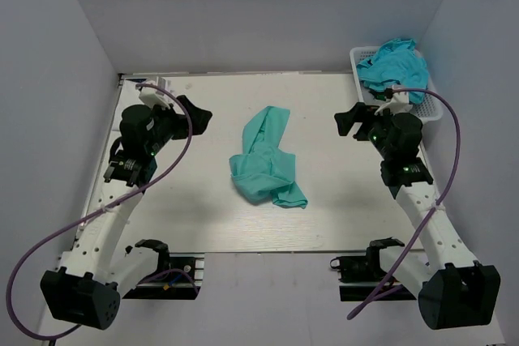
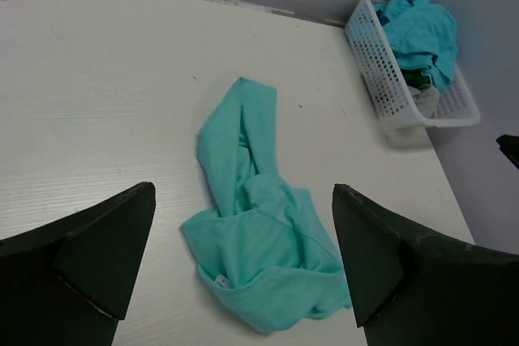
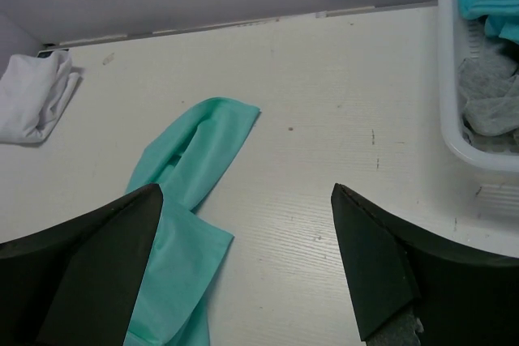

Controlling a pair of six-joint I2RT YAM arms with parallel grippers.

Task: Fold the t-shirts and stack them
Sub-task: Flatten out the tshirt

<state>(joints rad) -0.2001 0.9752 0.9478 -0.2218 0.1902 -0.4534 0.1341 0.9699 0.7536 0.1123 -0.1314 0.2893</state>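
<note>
A mint green t-shirt (image 1: 266, 161) lies crumpled and twisted in the middle of the table; it also shows in the left wrist view (image 2: 251, 232) and the right wrist view (image 3: 182, 168). A folded white t-shirt (image 3: 32, 96) lies at the far left back corner. A turquoise-blue t-shirt (image 1: 394, 67) is heaped in the basket, with grey cloth (image 3: 489, 115) under it. My left gripper (image 1: 195, 117) is open and empty, above the table left of the mint shirt (image 2: 243, 192). My right gripper (image 1: 350, 123) is open and empty, right of the shirt (image 3: 246, 190).
A white plastic lattice basket (image 1: 430, 111) stands at the back right corner, beside my right arm; it also shows in the left wrist view (image 2: 381, 79). Grey walls close in the table on the left, back and right.
</note>
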